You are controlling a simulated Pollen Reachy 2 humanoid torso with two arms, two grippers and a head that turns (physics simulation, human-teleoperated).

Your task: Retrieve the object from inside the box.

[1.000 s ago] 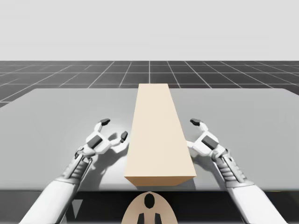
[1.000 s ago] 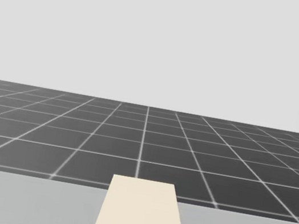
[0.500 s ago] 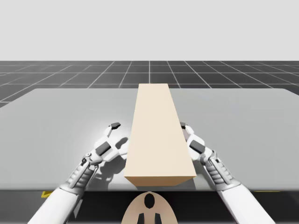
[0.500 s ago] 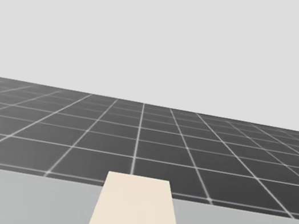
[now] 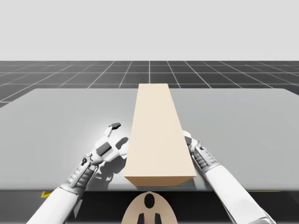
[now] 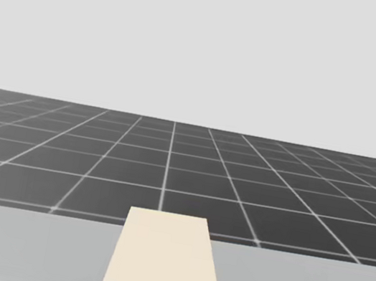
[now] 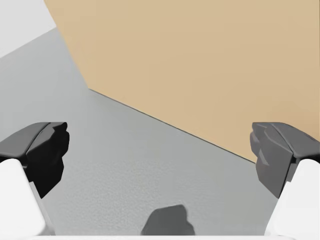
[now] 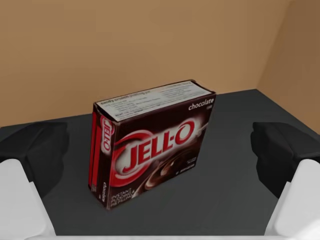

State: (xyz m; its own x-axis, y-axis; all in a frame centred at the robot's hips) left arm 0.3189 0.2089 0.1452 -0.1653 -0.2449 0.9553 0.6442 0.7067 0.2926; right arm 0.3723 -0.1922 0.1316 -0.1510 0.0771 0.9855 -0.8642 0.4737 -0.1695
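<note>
A long tan box (image 5: 158, 135) lies along the middle of the grey table (image 5: 56, 121), and its far end is in the head view (image 6: 167, 260). My right arm (image 5: 205, 163) reaches into the box's right side, where its hand is hidden. Inside, a dark brown and red carton (image 8: 150, 142) stands on its edge on a dark floor, just ahead of my open right gripper (image 8: 160, 150) and between its fingers' lines, touching neither. My left gripper (image 5: 119, 135) rests open against the box's left wall (image 7: 200, 65), with bare table between its fingers (image 7: 42, 150).
Tan inner walls (image 8: 125, 45) close in behind and beside the carton. The table (image 6: 9, 247) stretches wide on both sides of the box. Its front edge runs just under my forearms, and a dark gridded floor (image 6: 167, 173) lies beyond the far edge.
Both grippers closed in on the box from its two sides. My right hand then went on into the right side, while the left stayed. My head has turned slightly.
</note>
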